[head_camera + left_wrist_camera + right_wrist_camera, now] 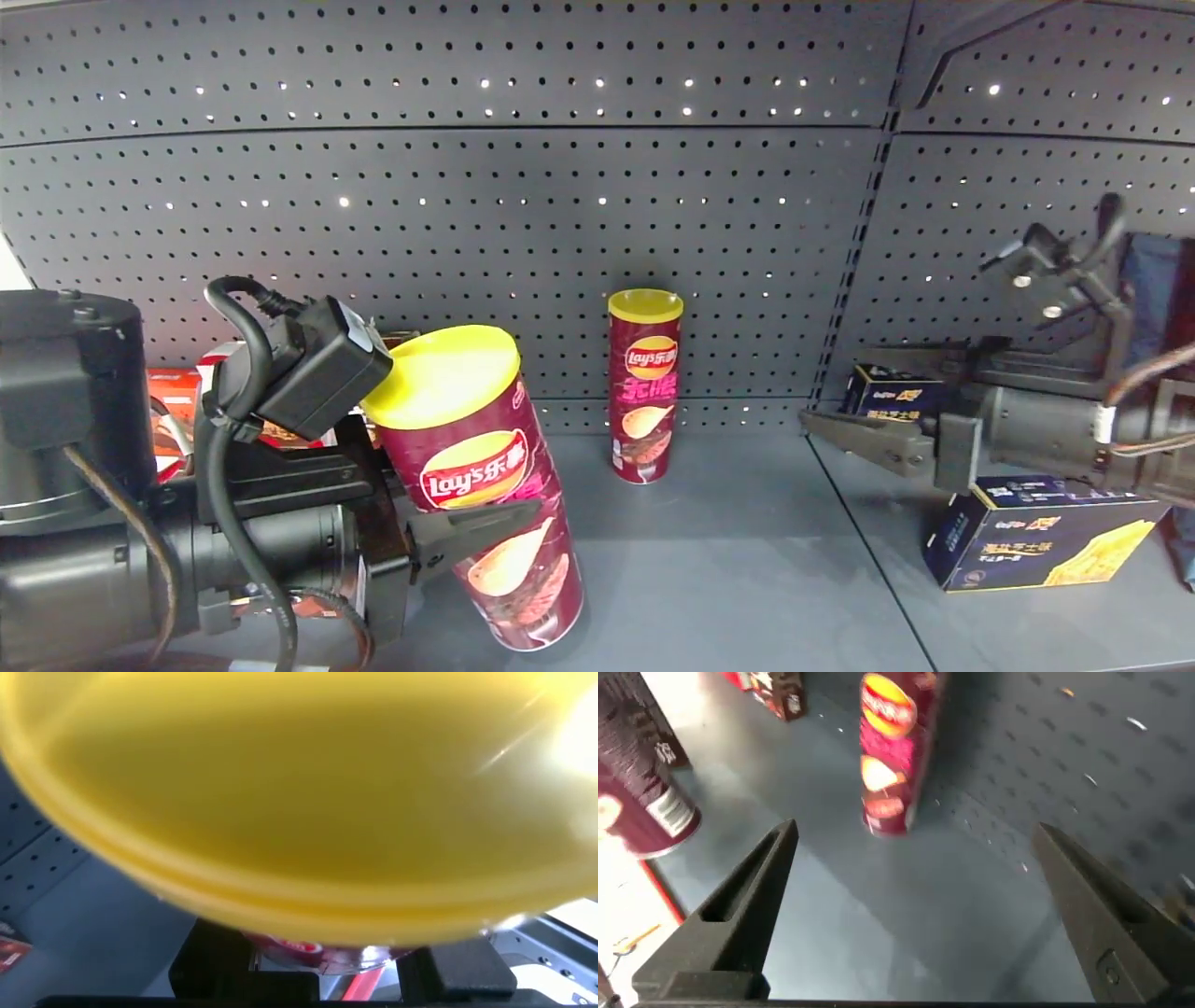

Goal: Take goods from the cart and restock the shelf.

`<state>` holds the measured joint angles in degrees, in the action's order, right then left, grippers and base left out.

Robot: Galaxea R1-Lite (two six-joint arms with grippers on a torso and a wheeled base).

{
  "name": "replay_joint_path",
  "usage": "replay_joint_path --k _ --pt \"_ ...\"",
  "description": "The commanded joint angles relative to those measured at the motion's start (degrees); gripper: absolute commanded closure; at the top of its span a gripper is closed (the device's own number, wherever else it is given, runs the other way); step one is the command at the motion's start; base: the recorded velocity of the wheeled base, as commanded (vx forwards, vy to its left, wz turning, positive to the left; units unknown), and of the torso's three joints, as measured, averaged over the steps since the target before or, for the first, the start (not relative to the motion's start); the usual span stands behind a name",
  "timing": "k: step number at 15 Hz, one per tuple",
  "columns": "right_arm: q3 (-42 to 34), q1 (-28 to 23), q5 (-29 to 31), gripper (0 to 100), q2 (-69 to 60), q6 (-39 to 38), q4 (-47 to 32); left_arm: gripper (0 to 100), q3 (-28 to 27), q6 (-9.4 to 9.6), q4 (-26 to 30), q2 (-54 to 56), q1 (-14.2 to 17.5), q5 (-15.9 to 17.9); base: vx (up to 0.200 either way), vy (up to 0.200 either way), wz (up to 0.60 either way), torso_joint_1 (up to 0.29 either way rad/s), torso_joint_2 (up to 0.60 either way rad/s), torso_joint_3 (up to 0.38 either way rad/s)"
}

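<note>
Far left, red boxes [173, 411] are sitting against the back panel [560, 215]. Not in play.

Left claw [467, 513] is gripping a chip can [471, 439] around mid-body, fingers clamped on it. One finger [485, 521] is showing across the front of the label; the other is hiding behind the can. The can's long axis is tilting: the yellow lid [299, 812] is leaning up and left toward the wrist, and the base is pointing down and right at the near part of the shelf [747, 560]. The base is reading as at or just above the shelf surface; I cannot tell if it is touching.

A second can [644, 387] is standing upright at the far edge, next to the back panel, right of and farther back than the held one, with bare shelf between them. I'm judging that the next move is the right claw reaching for the standing can. The right arm is the one on the job.

Right claw [915, 933] is hanging over the right part of the shelf, fingers spread wide, holding nothing, aiming at the standing can but well apart from it.

Far right, a dark blue box [1036, 532] is lying near the front, with another [887, 392] behind it.
</note>
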<state>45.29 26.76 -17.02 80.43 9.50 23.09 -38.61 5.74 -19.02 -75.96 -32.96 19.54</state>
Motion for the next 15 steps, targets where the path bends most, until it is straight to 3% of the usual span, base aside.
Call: replay_joint_path --k 1,5,9,15 --pt "4.8 0.8 -0.4 0 9.5 0.3 2.0 100 0.0 0.06 -0.1 0.0 0.3 0.0 0.0 0.0 0.0 0.0 0.0 0.0" --pt "9.8 0.8 -0.9 0 17.3 0.3 3.3 100 0.0 0.06 -0.2 0.0 1.3 0.1 0.0 0.0 0.0 0.0 0.0 0.0" --pt "11.4 0.1 -7.1 0 27.4 -0.1 15.2 100 -0.5 0.06 -0.2 -0.1 2.2 0.1 0.0 0.0 0.0 0.0 0.0 0.0" --pt "13.0 0.0 -12.3 0 32.4 -0.1 19.9 100 -0.4 0.06 -0.3 0.0 2.3 0.1 0.0 0.0 0.0 0.0 0.0 0.0"
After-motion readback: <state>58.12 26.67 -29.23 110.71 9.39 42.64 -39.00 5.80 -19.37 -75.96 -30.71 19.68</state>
